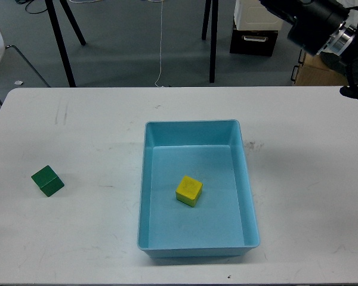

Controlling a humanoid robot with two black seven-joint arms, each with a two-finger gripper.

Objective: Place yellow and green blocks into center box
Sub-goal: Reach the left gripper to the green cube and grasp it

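Observation:
A yellow block (pixel 189 190) lies inside the light blue box (pixel 248 196) at the middle of the white table, near the box's centre. A green block (pixel 47 180) sits on the table at the left, well apart from the box. Only a thick black and silver part of my right arm (pixel 317 25) shows at the top right corner, raised above the table's far edge. Its gripper is cut off by the frame's top edge. My left arm and gripper are out of view.
The white table (pixel 95 131) spans the view. Behind its far edge are black stand legs (pixel 62 44), a thin cable (pixel 161 42) on the grey floor and a dark case (pixel 254 40).

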